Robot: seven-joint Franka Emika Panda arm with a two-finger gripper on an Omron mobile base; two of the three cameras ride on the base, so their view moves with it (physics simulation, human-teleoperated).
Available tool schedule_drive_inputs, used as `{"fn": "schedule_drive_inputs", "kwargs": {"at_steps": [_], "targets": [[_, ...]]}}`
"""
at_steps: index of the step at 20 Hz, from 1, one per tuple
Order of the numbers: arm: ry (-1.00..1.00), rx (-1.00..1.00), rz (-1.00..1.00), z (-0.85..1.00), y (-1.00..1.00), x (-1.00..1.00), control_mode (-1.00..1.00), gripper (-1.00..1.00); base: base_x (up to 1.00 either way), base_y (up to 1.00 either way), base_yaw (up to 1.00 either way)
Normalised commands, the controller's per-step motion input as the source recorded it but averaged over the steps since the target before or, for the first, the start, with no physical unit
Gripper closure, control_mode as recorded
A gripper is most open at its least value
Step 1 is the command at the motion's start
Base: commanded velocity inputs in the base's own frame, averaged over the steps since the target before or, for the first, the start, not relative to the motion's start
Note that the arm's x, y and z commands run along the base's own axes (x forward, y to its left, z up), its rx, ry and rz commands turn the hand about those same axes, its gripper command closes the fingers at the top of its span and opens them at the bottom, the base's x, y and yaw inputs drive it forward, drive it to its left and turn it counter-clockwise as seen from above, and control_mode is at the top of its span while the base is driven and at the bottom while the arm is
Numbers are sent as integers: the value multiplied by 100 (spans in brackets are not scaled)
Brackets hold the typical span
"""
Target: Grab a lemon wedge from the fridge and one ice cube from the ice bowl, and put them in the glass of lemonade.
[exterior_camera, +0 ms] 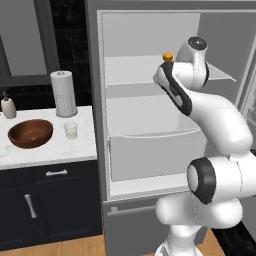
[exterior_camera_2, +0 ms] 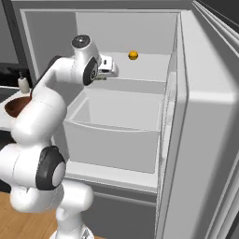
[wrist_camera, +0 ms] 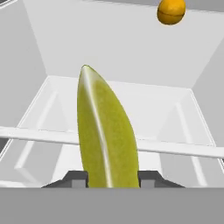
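My gripper (wrist_camera: 111, 177) is shut on the lemon wedge (wrist_camera: 105, 135), a yellow-green sliver that stands up between the two fingertips (wrist_camera: 76, 178). The hand (exterior_camera_2: 108, 69) sits inside the open fridge (exterior_camera: 95, 100), just above the white drawer (exterior_camera_2: 112, 140) and level with the upper shelf. On the marble counter to the left, the reddish-brown ice bowl (exterior_camera: 30, 133) stands beside the small glass of lemonade (exterior_camera: 71, 130). The ice cube is hidden from these views.
A small round orange thing (exterior_camera_2: 133, 55) lies at the back of the upper shelf. The fridge door (exterior_camera_2: 205, 140) stands open on the right. A paper-towel roll (exterior_camera: 63, 93) and a soap dispenser (exterior_camera: 8, 106) stand behind the bowl.
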Motion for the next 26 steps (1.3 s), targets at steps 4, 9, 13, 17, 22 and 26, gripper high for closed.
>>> {"fn": "schedule_drive_inputs", "kwargs": {"at_steps": [4,9,13,17,22,26], "targets": [[0,0,0,0,0,-100,-100,100,0,0,0],[6,0,0,-8,0,-100,-100,100,0,0,0],[14,0,0,-32,0,-100,-100,100,0,0,0],[23,-3,0,-53,0,-100,-100,100,0,0,0],[27,-6,0,-66,4,-100,-100,100,0,0,0],[12,-4,0,-37,19,-50,100,100,-45,36,0]]}}
